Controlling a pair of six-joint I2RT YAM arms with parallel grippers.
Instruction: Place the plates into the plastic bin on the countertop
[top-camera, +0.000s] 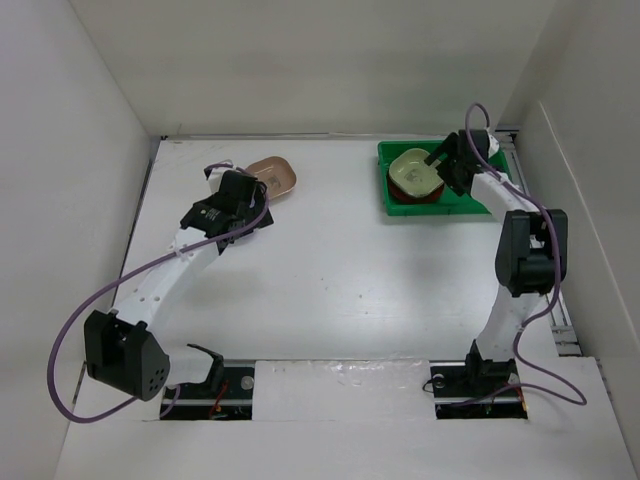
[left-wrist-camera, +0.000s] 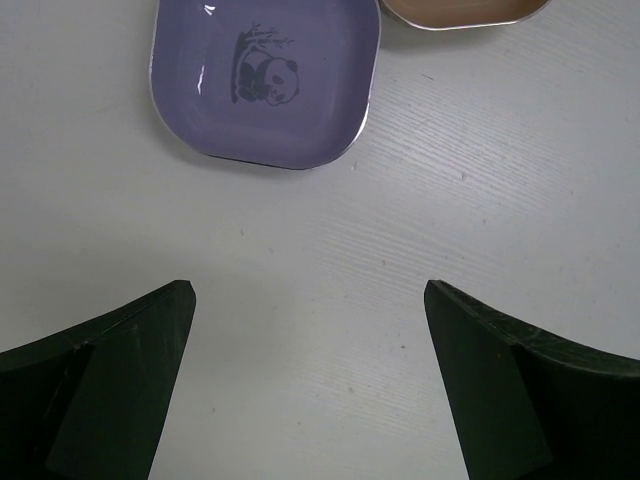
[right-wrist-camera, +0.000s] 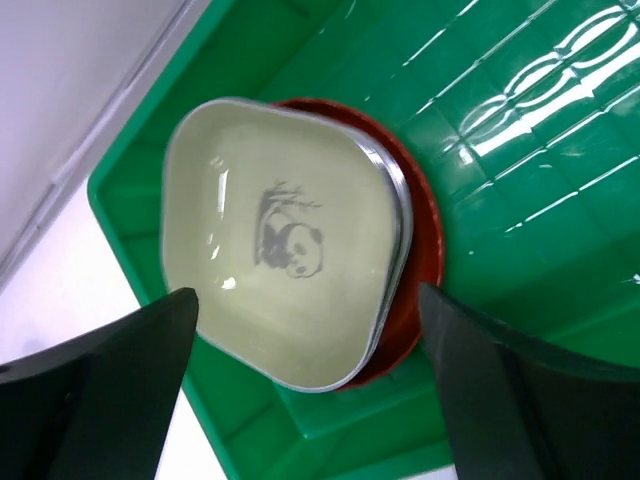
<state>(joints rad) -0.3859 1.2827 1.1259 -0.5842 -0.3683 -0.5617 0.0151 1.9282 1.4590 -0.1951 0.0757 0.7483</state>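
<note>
The right pincer (right-wrist-camera: 305, 300) stands spread wide and holds nothing. Its two dark fingers (right-wrist-camera: 110, 390) hang apart on either side, with neither one touching a dish. Directly below and just ahead of it, inside the plastic bin (right-wrist-camera: 520, 150), lies the pale green plate (right-wrist-camera: 285, 245), face up with a panda print in its middle. It tops a small stack. A round red plate (right-wrist-camera: 428, 250) peeks out beneath it on the side towards the pincer's right finger, and thin rims of other dishes show between the two. The stack sits in the bin's corner, to the pincer's left, and bare ribbed floor stretches away to the pincer's right.

The left pincer (left-wrist-camera: 310, 300) is also spread as wide as it goes and is empty, hovering over the bare white worktop (left-wrist-camera: 420, 200). Ahead of it and a little to its left, a lilac plate (left-wrist-camera: 265, 80) with a panda print lies flat on the worktop, clear of both fingertips. A tan-brown plate (left-wrist-camera: 465, 12) lies beyond that, ahead and to the pincer's right. Its edge is just beside the lilac one, and whether they touch cannot be told.

From above, the two pincers are well apart, the right one over the bin and the left one by the tan-brown plate.
</note>
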